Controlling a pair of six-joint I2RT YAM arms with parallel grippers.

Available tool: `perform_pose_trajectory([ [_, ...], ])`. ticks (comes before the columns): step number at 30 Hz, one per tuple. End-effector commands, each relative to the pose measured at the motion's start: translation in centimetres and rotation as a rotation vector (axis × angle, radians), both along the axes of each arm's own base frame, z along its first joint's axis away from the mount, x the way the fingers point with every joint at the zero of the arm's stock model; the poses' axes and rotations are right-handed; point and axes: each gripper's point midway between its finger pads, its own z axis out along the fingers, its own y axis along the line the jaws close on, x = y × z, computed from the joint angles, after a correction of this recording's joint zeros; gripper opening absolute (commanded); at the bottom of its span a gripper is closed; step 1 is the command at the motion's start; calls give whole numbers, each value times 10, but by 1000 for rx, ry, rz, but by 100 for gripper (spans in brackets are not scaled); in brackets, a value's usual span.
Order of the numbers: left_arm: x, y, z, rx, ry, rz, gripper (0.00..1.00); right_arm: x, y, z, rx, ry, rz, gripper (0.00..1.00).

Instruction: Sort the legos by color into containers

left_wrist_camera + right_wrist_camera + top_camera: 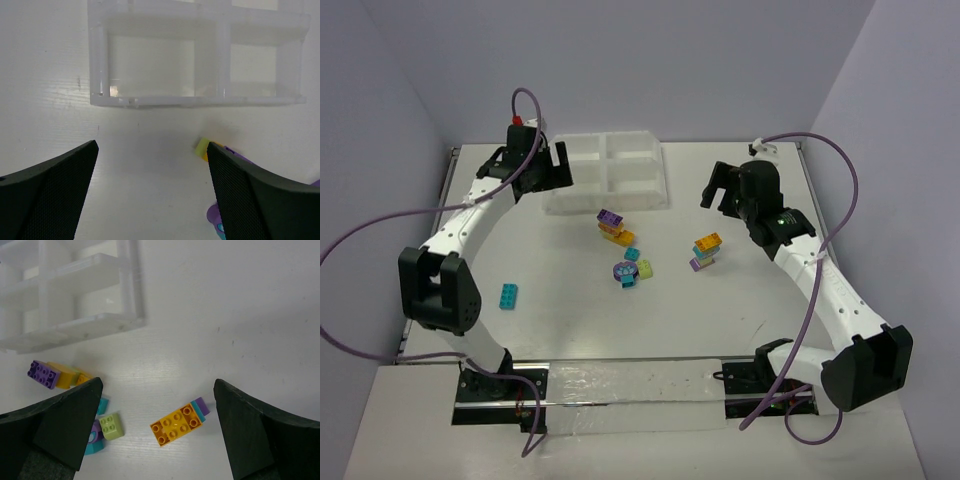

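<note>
Teal brick (508, 295): lies alone, well behind the left gripper (151, 165), back toward that arm's base and out of its wrist view. Probably the easiest take: one colour, nothing to pull apart.
Left gripper: fingers wide apart, holding nothing.
Tray (195, 100): just ahead of the left gripper, near wall facing it; no brick shows in any of its four compartments.
Purple and orange stack (613, 226): ahead and to the left of the right gripper, just short of the tray.
Middle clump (630, 271): purple, teal and lime pieces, partly hidden under the right gripper's left finger.
Orange stack (177, 425): nearly between the right gripper's fingers, with teal and purple pieces at one end.
Right gripper (157, 390): fingers spread, nothing held.
Handling: the bricks look light, stiff and smooth, so likely to skid or twist if pinched off-centre.
Hold: across two flat side walls, not the studs; stacks probably need both grippers to split.
</note>
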Motion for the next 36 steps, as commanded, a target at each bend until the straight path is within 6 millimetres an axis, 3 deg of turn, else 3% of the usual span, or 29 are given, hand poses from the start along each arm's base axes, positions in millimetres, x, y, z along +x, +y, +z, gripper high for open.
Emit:
perform_pose_trajectory([
  [1,32,-11,6,-5,-17,-2,96,-3,-4,14,1,-35,-17,100],
  [6,80,-23,7,36,-42,-58,95,-2,-2,15,6,-18,-8,100],
  [11,105,-27,-2,124,-65,-152,99,-4,-5,16,-4,-15,-18,100],
  [15,117,-30,4,171,-162,-203,99,-6,-7,12,-19,4,-24,100],
  [20,113,-54,14,235,-325,-357,99,-3,-6,7,-29,26,-21,100],
  [24,113,-80,15,166,-303,-395,93,1,-4,3,-30,39,-18,100],
  [28,113,-97,-9,65,-184,-288,88,4,0,0,-19,56,-12,100],
  [36,105,-108,-40,88,-111,-69,82,1,1,-3,-13,68,-7,100],
])
